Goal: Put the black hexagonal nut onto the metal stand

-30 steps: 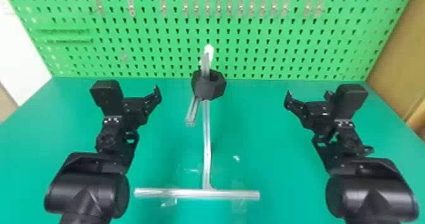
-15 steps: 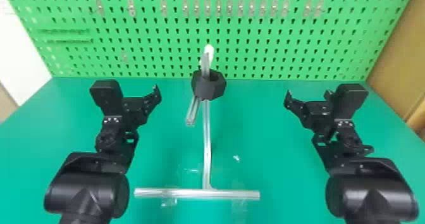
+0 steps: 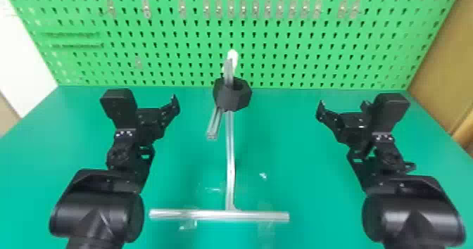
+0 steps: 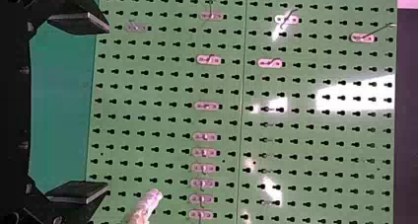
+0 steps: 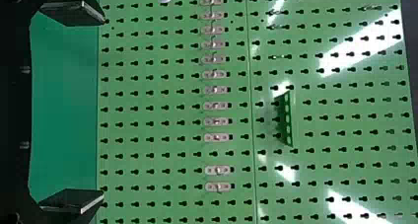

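while the table (image 3: 309, 153) spreads beneath the pegboard (image 3: 299, 39) at twelve o'clock, the stand (image 3: 230, 167) rises centrally; the left gripper (image 3: 154, 102) gapes wide at nine o'clock from the nut (image 3: 233, 99), the right gripper (image 3: 343, 106), equally wide, at three; the nut encircles the stand's upper rod.

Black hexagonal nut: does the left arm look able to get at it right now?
Probably yes: the left gripper's jaws are apart and empty, and nothing seems to block its side of the nut. The stand's short bar juts out just below, so it might get in the way.
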Controlling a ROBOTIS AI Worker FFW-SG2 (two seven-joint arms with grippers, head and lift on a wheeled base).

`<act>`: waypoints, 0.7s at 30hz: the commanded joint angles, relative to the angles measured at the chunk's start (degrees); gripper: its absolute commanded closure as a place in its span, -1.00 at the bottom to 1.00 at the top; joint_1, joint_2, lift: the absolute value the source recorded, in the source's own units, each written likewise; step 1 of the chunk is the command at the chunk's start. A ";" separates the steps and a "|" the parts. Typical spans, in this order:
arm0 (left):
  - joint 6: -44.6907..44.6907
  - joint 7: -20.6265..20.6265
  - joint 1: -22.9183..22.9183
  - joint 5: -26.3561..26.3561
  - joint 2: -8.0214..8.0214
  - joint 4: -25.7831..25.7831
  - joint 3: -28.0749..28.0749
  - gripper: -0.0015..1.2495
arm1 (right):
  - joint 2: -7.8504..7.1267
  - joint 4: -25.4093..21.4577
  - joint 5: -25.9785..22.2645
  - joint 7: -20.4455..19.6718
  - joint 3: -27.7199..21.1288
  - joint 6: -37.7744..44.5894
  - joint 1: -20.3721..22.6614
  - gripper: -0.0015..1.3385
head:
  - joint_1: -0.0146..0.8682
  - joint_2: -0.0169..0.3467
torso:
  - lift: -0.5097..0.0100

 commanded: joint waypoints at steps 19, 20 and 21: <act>-0.17 0.00 0.18 -0.17 -0.08 0.08 0.18 -0.75 | -0.35 0.00 -0.02 0.00 0.35 0.00 -0.17 -0.90 | 0.60 -0.46 | 0.96; -0.17 0.00 0.18 -0.35 -0.08 0.08 0.18 -0.75 | -0.35 0.00 -0.02 0.00 0.35 0.00 -0.17 -0.90 | 0.60 -0.46 | 0.96; -0.17 0.00 0.09 -0.44 -0.08 0.08 0.27 -0.75 | -0.35 0.00 -0.11 0.00 0.35 0.00 -0.17 -0.90 | 0.60 -0.46 | 0.96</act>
